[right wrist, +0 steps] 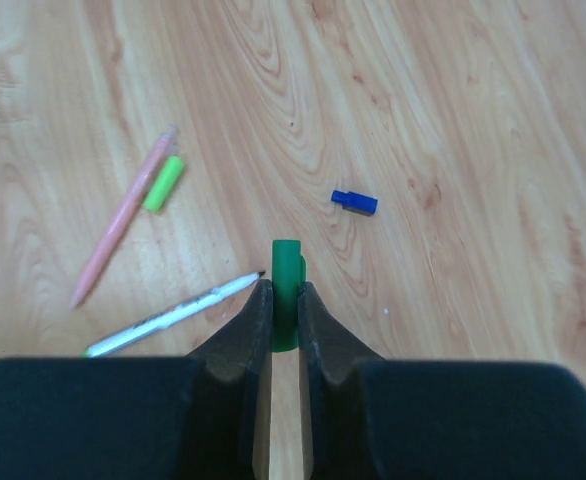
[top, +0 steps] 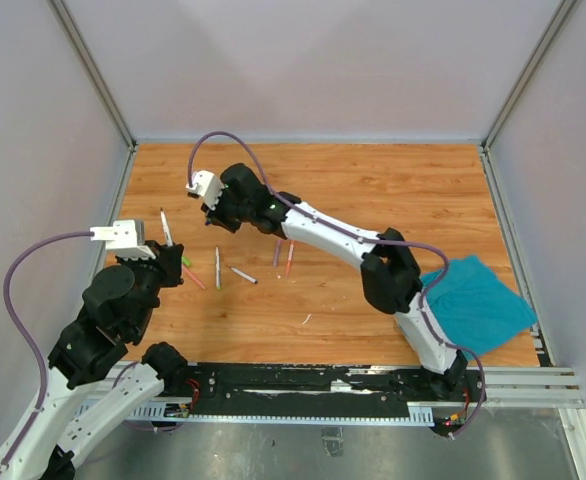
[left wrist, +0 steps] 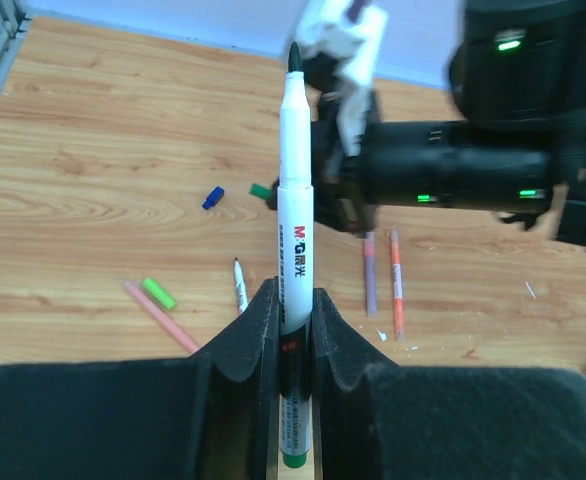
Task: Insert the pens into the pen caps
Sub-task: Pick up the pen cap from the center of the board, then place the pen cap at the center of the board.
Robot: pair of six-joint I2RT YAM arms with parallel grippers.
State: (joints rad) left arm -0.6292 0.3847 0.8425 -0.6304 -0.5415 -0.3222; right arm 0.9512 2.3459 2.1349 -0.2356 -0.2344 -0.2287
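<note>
My left gripper (left wrist: 295,305) is shut on a white pen (left wrist: 295,200) with a green rear end. It holds the pen upright, dark tip up, at the table's left (top: 164,228). My right gripper (right wrist: 285,292) is shut on a dark green pen cap (right wrist: 286,265), which sticks out past the fingertips low over the wood. In the left wrist view that cap (left wrist: 261,190) shows just beyond the pen. A small blue cap (right wrist: 355,202) lies close by. A pink pen (right wrist: 123,230), a light green cap (right wrist: 163,183) and a white pen (right wrist: 173,315) lie loose.
Purple (left wrist: 370,272) and orange (left wrist: 397,283) pens lie side by side mid-table. A teal cloth (top: 478,300) lies at the right near edge. Grey walls and metal rails enclose the wooden table (top: 373,180). The right arm (top: 323,232) stretches diagonally across it.
</note>
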